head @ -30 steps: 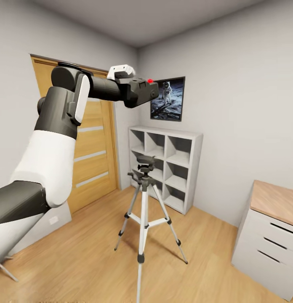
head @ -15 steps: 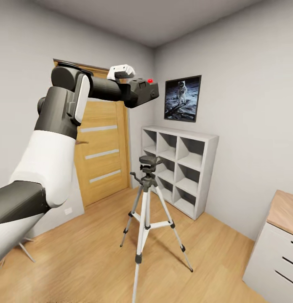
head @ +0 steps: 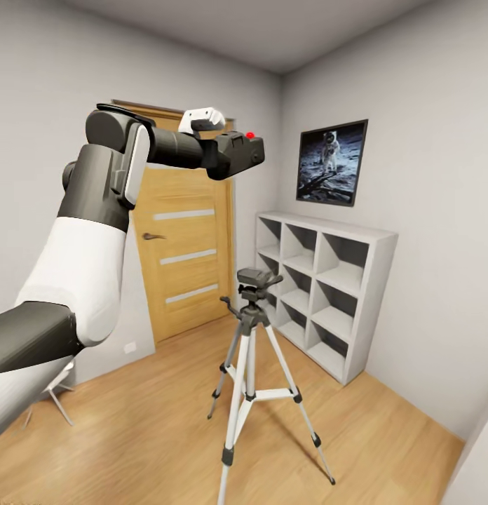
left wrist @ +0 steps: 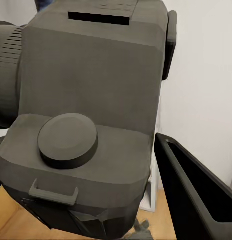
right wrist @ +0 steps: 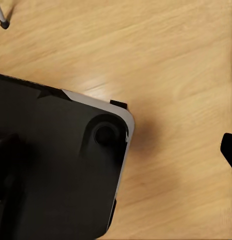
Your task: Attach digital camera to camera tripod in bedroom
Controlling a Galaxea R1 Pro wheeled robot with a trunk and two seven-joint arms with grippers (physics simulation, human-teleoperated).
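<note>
Black digital camera (head: 237, 153) gripped in raised left gripper (head: 226, 151), high above camera tripod (head: 249, 351)

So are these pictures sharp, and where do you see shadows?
Head view: even, soft light; the camera tripod is crisp, its shadow on the floor faint. Left wrist view: the digital camera looms very close, edges slightly soft. Right wrist view: a blurry dark shadow lies on the wooden floor beside the black base.

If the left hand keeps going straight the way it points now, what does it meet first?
Probably the pale wall beside the oak door, though depth is unclear. The left hand holds the digital camera well above the camera tripod, so that line likely passes over it.
</note>
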